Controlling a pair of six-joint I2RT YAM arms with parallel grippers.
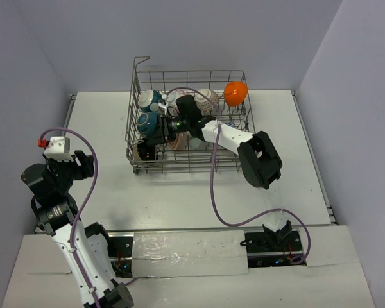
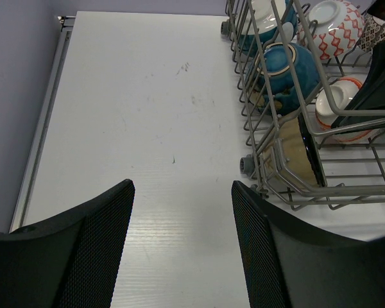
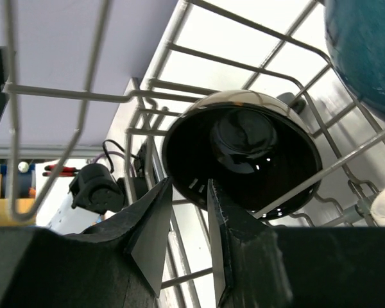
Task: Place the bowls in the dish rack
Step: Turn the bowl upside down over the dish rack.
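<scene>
**Right gripper.** The right gripper [image 3: 189, 186] is reached into the dish rack [image 1: 192, 168], which stands at 12 o'clock from the arm bases in the top view. Its jaws stand narrowly apart. In the right wrist view, the black bowl [image 3: 240, 160] stands on edge between the rack wires at 12 o'clock from the fingertips. The lower rim of the bowl sits at the mouth of the gap between the two fingers [image 3: 151, 224]. Whether either finger touches the rim cannot be told. Seen from above, this bowl occupies the 7 o'clock corner of the rack.

**Left gripper.** The left gripper [image 2: 181, 186] hangs above the bare table [image 2: 147, 96], well apart from the rack. Its jaws are wide apart with nothing between them. In the left wrist view, the rack lies at 2 o'clock from the fingertips.

**Other bowls.** A teal bowl [image 1: 147, 122] stands just beyond the black bowl, toward 12 o'clock along the left wall of the rack. An orange bowl [image 1: 236, 93] sits at the 1 o'clock corner. A red-patterned bowl [image 2: 337, 25] stands in the far row.
</scene>
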